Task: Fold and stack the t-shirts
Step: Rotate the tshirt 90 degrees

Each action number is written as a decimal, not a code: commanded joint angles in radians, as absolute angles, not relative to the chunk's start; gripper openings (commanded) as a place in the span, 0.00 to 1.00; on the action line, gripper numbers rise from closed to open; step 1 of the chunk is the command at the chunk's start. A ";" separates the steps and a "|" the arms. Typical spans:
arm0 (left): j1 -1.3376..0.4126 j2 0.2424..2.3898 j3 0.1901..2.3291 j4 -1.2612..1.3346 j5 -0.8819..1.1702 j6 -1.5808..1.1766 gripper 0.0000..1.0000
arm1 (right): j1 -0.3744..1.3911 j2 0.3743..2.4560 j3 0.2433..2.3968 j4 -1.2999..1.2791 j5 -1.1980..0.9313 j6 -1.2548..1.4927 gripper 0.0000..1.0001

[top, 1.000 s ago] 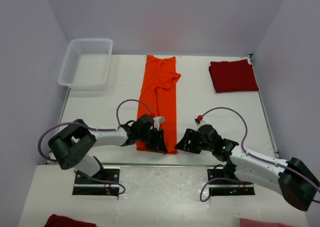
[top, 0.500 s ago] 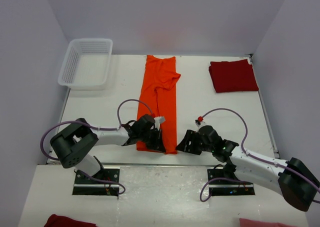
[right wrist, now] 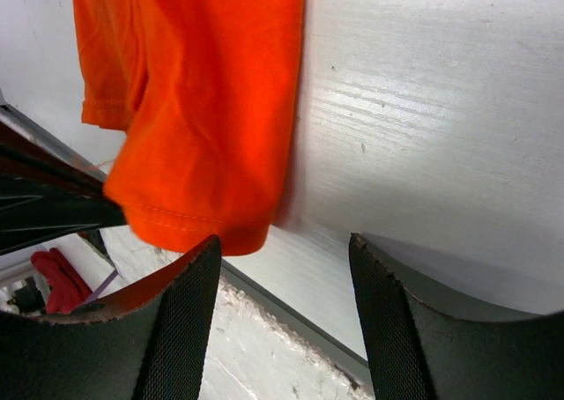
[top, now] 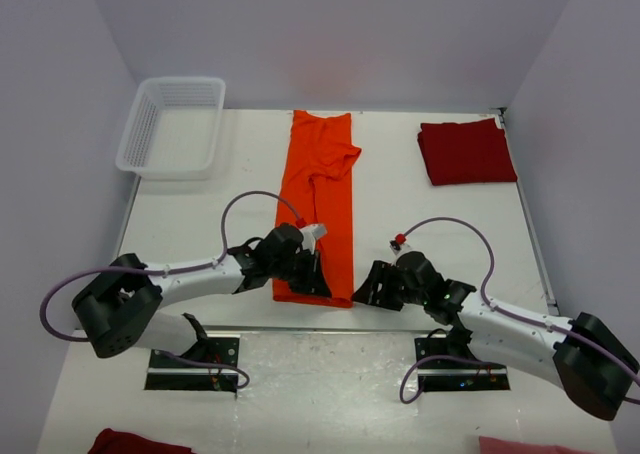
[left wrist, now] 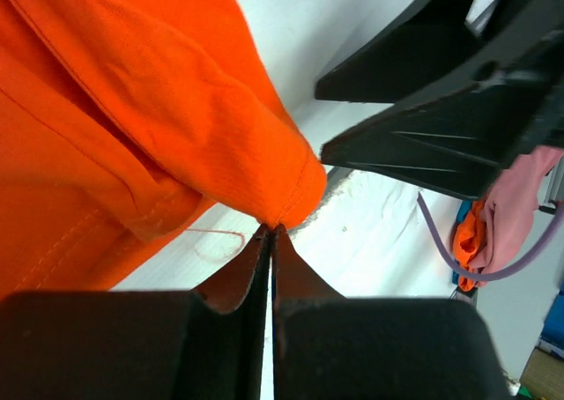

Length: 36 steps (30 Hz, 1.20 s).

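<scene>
The bright orange t-shirt (top: 320,189) lies as a long narrow strip down the middle of the table. My left gripper (top: 316,280) sits at its near end, shut, with a fold of the orange hem (left wrist: 286,202) pinched at the fingertips (left wrist: 271,231). My right gripper (top: 368,286) stands open just right of the shirt's near right corner (right wrist: 203,215), with that corner between its fingertips (right wrist: 284,268). The dark red t-shirt (top: 466,152) lies folded at the back right, away from both grippers.
A white lattice basket (top: 172,126) stands at the back left corner. The table's front edge (top: 400,326) runs just under both grippers. Off the table, a dark red cloth (top: 135,442) lies at the near left and a pink one (top: 525,444) at the near right.
My left gripper has shut on the orange shirt's near hem, and that arm's elbow has swung down and to the left. The right arm has barely moved.
</scene>
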<state>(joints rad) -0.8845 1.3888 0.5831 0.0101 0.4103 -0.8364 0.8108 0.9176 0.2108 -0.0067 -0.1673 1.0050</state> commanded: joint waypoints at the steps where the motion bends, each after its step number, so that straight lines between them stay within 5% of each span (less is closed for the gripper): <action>1: -0.890 1.322 0.618 -0.064 0.367 -0.833 0.00 | 0.813 0.936 0.218 0.028 -0.156 0.999 0.61; 30: -0.890 1.262 0.448 -0.107 0.247 -0.917 0.00 | 0.813 1.055 0.376 -0.026 -0.199 0.913 0.59; 33: -0.888 1.287 0.449 -0.086 0.256 -0.914 0.00 | 0.813 1.109 0.410 -0.008 -0.227 0.907 0.40; 36: -0.888 1.304 0.449 -0.077 0.259 -0.911 0.00 | 0.813 1.170 0.425 0.051 -0.274 0.903 0.02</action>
